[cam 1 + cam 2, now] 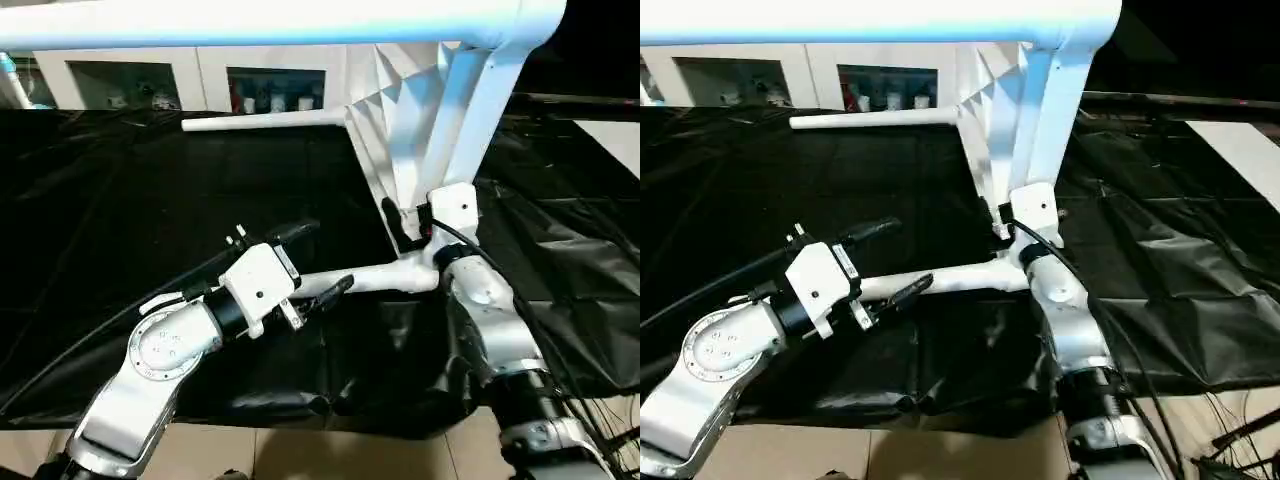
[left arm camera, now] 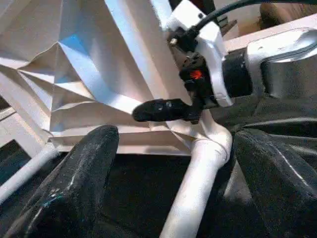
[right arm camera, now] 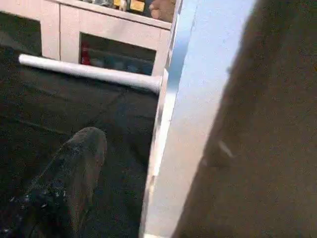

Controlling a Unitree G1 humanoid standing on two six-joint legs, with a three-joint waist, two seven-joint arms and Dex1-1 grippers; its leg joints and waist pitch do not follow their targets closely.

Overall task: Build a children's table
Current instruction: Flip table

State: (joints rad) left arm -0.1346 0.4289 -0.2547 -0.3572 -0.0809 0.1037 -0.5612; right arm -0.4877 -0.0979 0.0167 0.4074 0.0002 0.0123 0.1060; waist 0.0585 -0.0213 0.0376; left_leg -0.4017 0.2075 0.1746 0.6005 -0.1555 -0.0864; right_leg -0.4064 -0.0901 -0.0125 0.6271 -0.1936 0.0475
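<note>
A white plastic children's tabletop [image 1: 410, 110] is held on edge over a work table draped in black cloth [image 1: 120, 220]. Its ribbed underside faces the left side of the scene, and its lower corner is raised above the cloth. Three white tubular legs are plugged into it. The top leg [image 1: 250, 25] runs level across the upper part of the head views, leaving a rounded corner socket. A far leg [image 1: 265, 122] juts out level just above the cloth, in front of white cabinets [image 1: 200, 75]. The near leg [image 1: 375, 280] reaches from the bottom corner toward the front left.

The left gripper [image 1: 312, 262], on a silver forearm, sits at the free end of the near leg. Its two black fingers [image 2: 84, 178] are spread wide, one on each side of the tube, and neither clearly presses on it in the left wrist view.

The right gripper [image 1: 400, 225] is up against the tabletop's bottom corner, where the near leg joins. One black finger [image 2: 161, 110] lies along the ribbed underside. In the right wrist view the panel's white edge passes between a dark finger [image 3: 69, 183] and a blurred dark shape, so the gripper appears clamped on the tabletop's edge.
</note>
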